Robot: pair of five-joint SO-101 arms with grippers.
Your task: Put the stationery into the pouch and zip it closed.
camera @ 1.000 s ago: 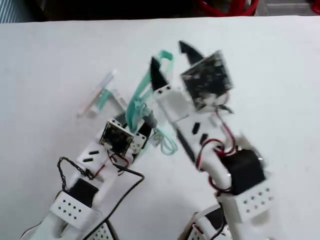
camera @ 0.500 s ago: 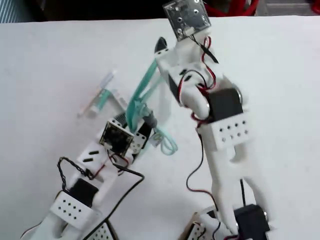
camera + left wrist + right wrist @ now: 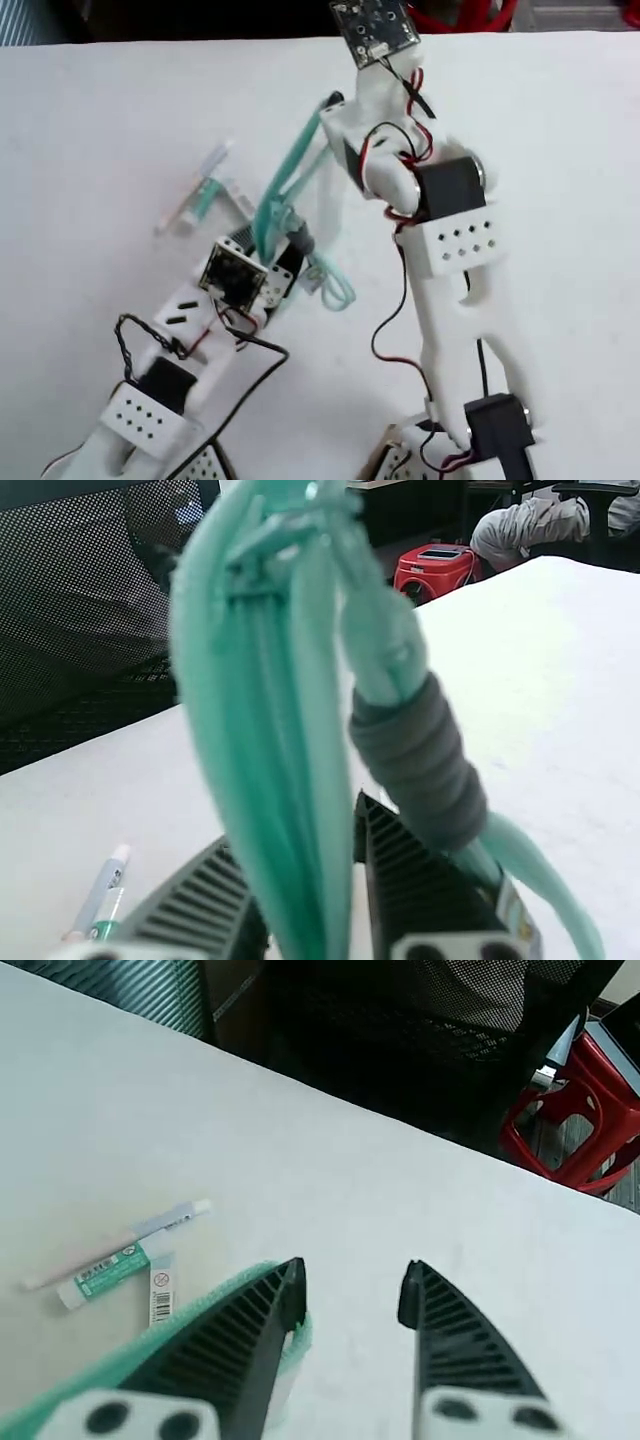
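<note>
High view: right arm (image 3: pixel 452 240) outstretched, tool (image 3: pixel 338 100) spread beside pouch (image 3: pixel 285 178).

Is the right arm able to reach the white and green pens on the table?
Probably yes, but not directly. The translucent green pouch, gripped by the left hand, stands between the open right hand and the white and green pens; the hand must pass round the pouch's far end.
</note>
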